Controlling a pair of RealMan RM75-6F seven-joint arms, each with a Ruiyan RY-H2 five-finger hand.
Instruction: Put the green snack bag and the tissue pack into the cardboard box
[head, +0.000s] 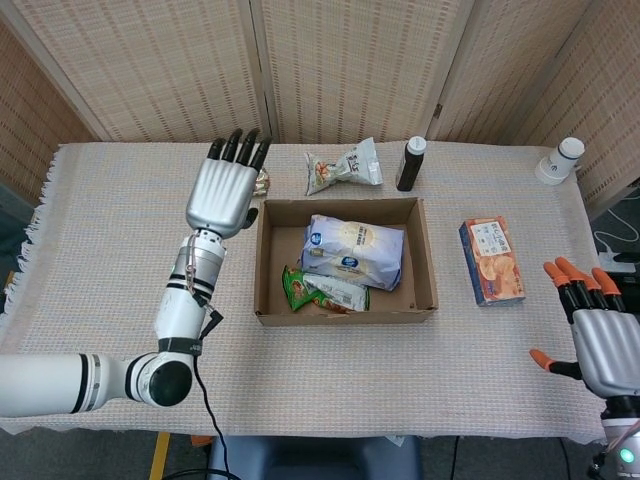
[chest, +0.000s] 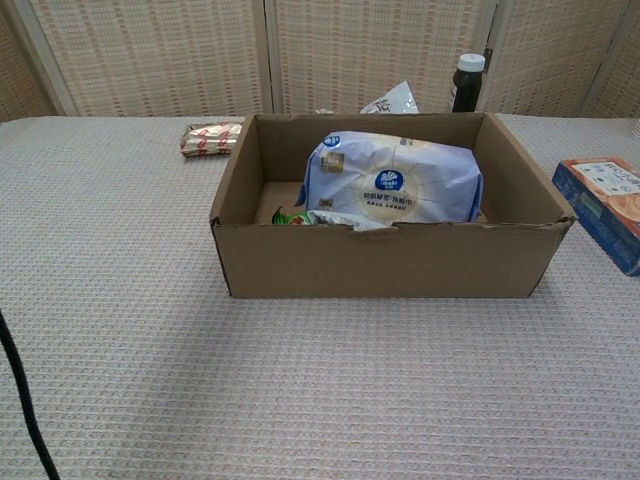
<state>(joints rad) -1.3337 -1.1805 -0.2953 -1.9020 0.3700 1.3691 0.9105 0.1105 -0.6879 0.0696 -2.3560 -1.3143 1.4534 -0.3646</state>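
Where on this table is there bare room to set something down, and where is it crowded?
Bare cloth lies along the near edge in front of the cardboard box, at far left beyond the left hand, and between the box and the orange biscuit box. The back edge is crowded: white snack bag, dark bottle. Inside the box, tissue pack and green snack bag leave little room.

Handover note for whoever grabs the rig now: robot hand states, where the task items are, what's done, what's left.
Left robot hand: open, holds nothing, raised over the table left of the cardboard box.
Right robot hand: open, holds nothing, at the table's right edge.
Tissue pack: inside the box, leaning on the green snack bag, which lies on the box floor.
Done: both items are in the box.
Left: nothing to place; probably just park the arms.
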